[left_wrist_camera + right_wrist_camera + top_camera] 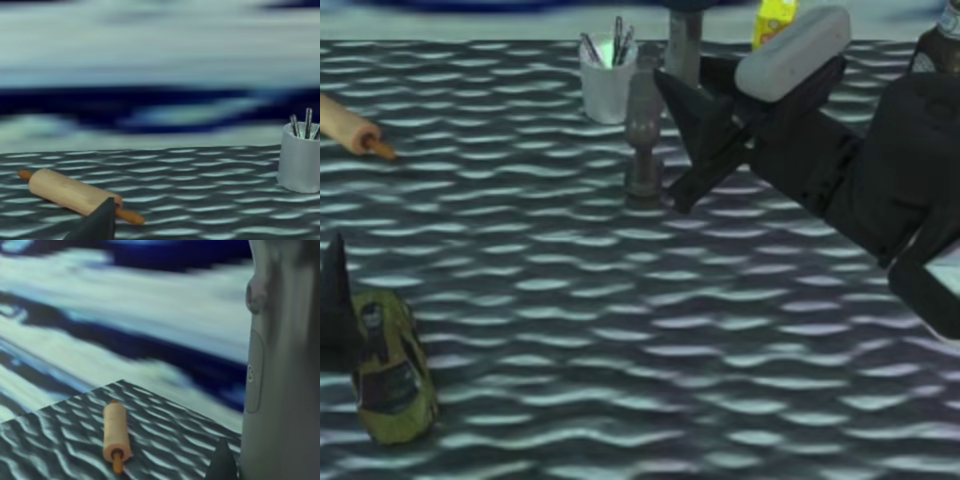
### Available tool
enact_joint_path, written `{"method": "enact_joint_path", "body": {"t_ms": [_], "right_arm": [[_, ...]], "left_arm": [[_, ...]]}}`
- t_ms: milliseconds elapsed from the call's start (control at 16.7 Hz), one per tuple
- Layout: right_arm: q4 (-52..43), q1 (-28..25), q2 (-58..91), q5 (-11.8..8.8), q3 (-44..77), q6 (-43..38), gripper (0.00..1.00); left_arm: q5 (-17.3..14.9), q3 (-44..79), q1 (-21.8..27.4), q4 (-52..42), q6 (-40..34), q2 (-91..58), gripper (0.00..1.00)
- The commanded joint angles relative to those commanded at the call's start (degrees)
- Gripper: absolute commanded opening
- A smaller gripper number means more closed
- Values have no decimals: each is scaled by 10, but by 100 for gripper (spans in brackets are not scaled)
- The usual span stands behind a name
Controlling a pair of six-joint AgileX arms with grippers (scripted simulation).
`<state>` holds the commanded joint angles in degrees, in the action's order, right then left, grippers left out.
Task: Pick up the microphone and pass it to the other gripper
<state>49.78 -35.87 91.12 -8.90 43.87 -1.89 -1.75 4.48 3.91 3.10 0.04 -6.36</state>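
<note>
Starting at the bench's [620, 330] 8 o'clock edge, our left end effector [335, 290] sits parked beside a green toy car [390, 370]; we cannot tell whether it is spread or closed. A rolling pin [350, 130] lies at 10 o'clock, and a white cup of pens [607, 85] stands near 12 o'clock. Just to the cup's right, the microphone [645, 115] stands upright. Its grey handle fills the right wrist view, though we cannot make out the head's colour from above. A darker mill-shaped thing [682, 45] stands just behind it, with a yellow carton [775, 20] further right. Our right end effector [672, 140] is spread wide and reaches in from 2 o'clock, with its tips just beside the handle but not yet around it. To do the pickup well, we think it should ease forward until the handle sits squarely between the pads. It should then close low on the handle, keeping off the mill and leaving handle free for the left end effector.
</note>
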Motion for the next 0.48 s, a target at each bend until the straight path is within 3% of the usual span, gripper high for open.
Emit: {"method": "enact_joint_path", "body": {"t_ms": [480], "right_arm": [[0,0,0,0,0,0,0]], "left_arm": [[-68,180,158,123,1,-334,100]]}}
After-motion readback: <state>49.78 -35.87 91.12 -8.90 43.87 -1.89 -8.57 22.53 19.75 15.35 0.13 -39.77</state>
